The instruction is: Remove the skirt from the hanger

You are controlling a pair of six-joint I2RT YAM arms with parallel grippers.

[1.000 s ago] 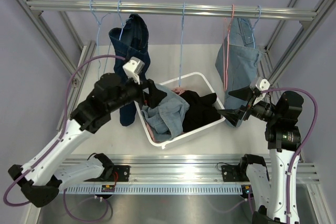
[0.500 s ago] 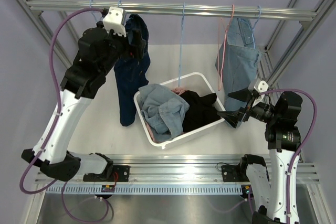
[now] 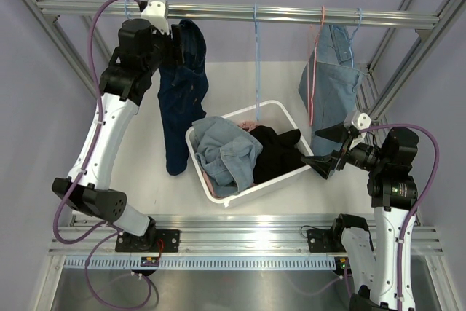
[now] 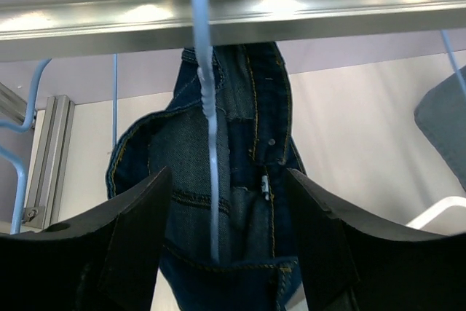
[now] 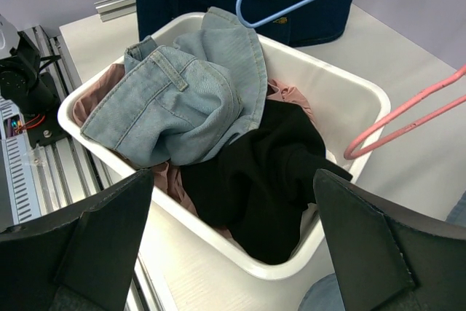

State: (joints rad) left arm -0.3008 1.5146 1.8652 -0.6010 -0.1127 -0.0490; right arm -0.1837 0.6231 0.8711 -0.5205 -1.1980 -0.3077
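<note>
Left wrist view first: your left gripper (image 4: 227, 187) has its jaws spread wide with nothing between them. They frame the thin blue hanger (image 4: 212, 143) wire, which runs down the centre of the frame, with the skirt (image 4: 255, 136) just behind it. The skirt is dark denim and hangs bunched under the rail (image 4: 233, 12) that crosses the top of the frame. A stitched band (image 4: 189, 199) curves across its lower left (whether it is clipped on or only draped over the hanger, you cannot tell from here).

In the top external view the skirt sits at the upper left and trails down towards the counter (image 3: 240, 81), beside the white basket (image 3: 290, 116). Your right gripper (image 3: 325, 152) is at the lower right of that view, next to the basket's right-hand end, and its jaws are also spread and empty.

Expect the denim to be thick and soft with some weight. It should grip well rather than slip, but it will fold and sag instead of keeping its shape. The hanger looks light and free to swing on the rail, so a sideways tug would probably drag it along.

Take hold on the stitched band, where the cloth is doubled and firmest. Close beside the wire, not around it.
</note>
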